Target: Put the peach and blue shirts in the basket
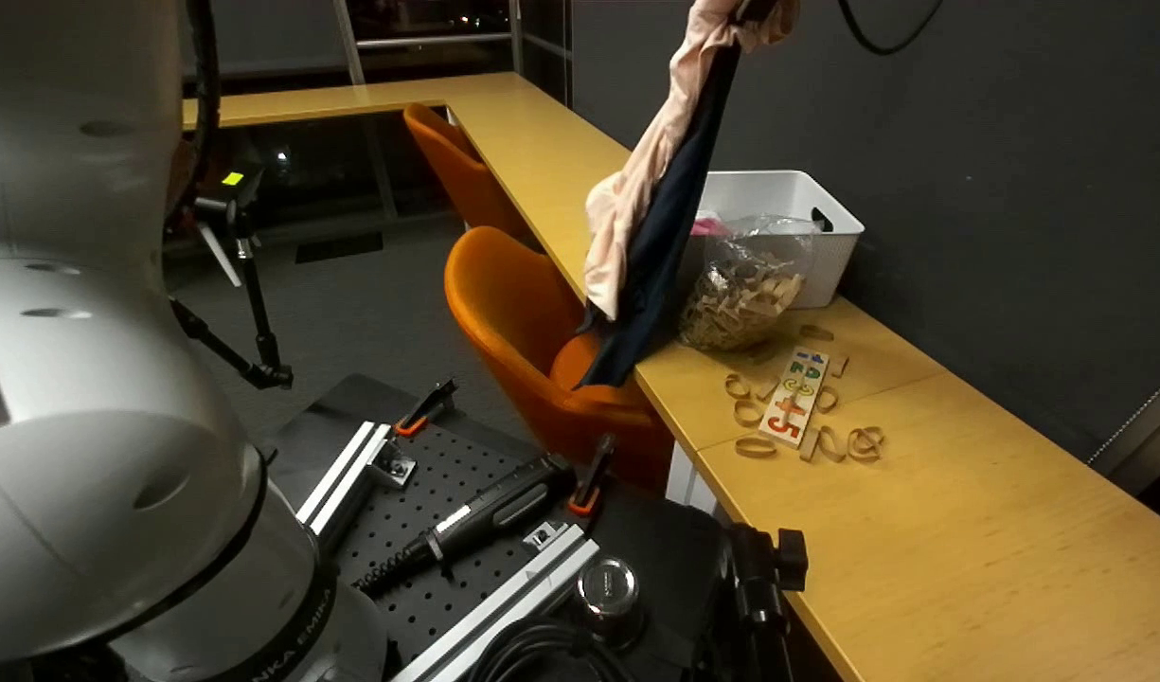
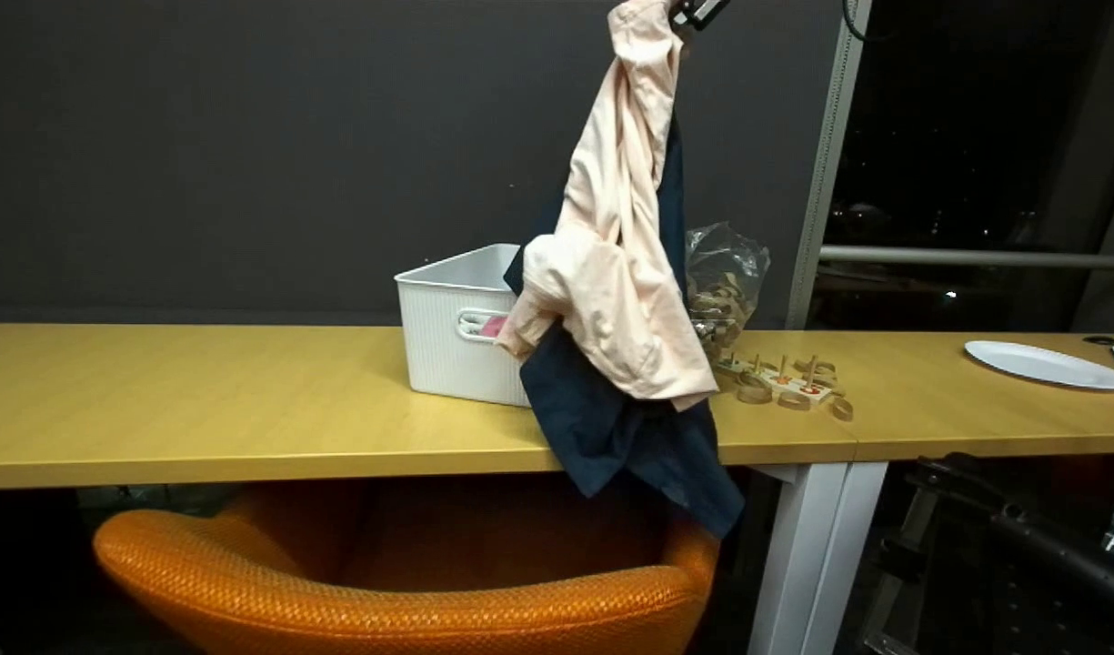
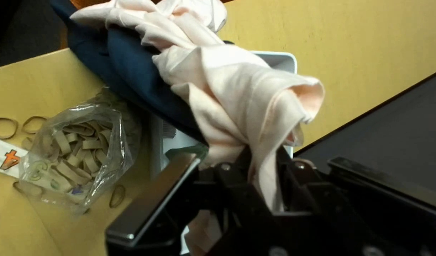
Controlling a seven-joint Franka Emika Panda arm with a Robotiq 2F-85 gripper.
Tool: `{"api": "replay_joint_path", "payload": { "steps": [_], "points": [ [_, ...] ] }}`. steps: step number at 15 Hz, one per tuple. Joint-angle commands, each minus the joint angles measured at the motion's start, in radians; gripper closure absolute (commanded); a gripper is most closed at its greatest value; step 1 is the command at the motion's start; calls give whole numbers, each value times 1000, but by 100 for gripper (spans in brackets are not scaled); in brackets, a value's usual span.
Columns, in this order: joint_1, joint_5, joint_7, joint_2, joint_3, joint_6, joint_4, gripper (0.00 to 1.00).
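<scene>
Up high, the gripper [image 3: 263, 156] pinches the peach shirt [image 3: 235, 92] between narrowed jaws; it hangs below them alongside the navy-blue shirt [image 2: 602, 423], though whether the jaws hold that one too is unclear. In an exterior view, both dangle before a white plastic basket [image 2: 466, 364], hems below the edge of the table [image 2: 202, 400], near an orange chair [image 2: 384, 623]. Just beside the basket stands a clear bag [image 1: 745, 289] of tan rubber bands [image 3: 92, 144]; loose ones surround a number pegboard [image 1: 794, 403].
</scene>
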Motion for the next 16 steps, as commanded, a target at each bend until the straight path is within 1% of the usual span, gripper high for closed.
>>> {"api": "replay_joint_path", "payload": {
  "steps": [1,5,7,10,16],
  "points": [
    [65,-113,103,126,-68,-41,231,97],
    [125,-257,188,258,-97,-32,411,97],
    [141,-304,222,302,-107,-41,485,97],
    [150,-348,245,372,-109,-53,585,97],
    [117,-365,234,530,-105,-64,738,97]
  ]
}}
